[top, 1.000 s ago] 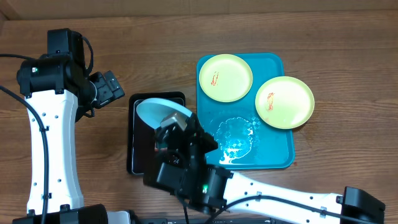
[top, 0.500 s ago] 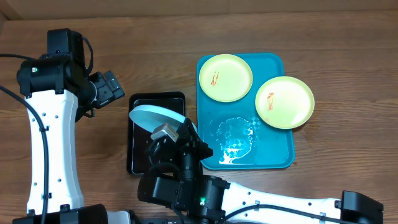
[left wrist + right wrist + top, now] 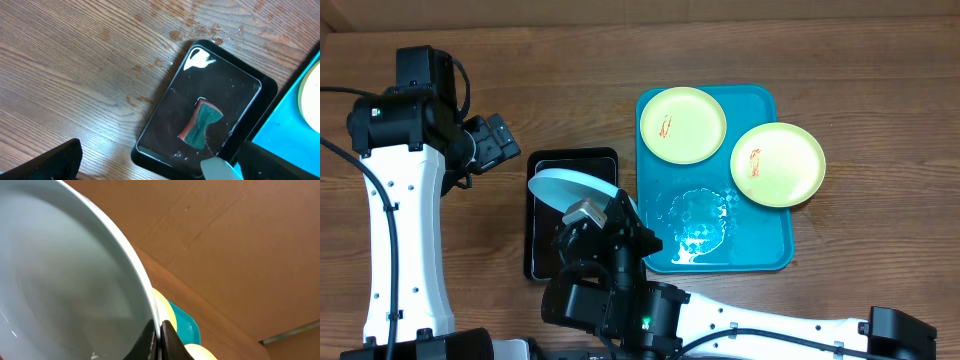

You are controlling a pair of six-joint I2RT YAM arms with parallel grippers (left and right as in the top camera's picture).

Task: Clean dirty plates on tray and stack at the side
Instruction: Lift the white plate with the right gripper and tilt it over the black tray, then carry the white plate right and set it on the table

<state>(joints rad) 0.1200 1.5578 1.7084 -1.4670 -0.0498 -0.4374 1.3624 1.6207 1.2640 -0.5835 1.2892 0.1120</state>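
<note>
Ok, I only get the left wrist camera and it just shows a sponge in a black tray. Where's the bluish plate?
Observer: The right gripper is pinching the pale blue plate by its rim, holding it tilted over the black tray.
Operator: And how many plates are on the big blue tray?
Observer: Two, both smeared red: a yellow plate fully inside the turquoise tray, and a second yellow plate hanging over its right rim.

A brown wood-grain table (image 3: 570,60) backed by a cardboard wall (image 3: 240,240).
</note>
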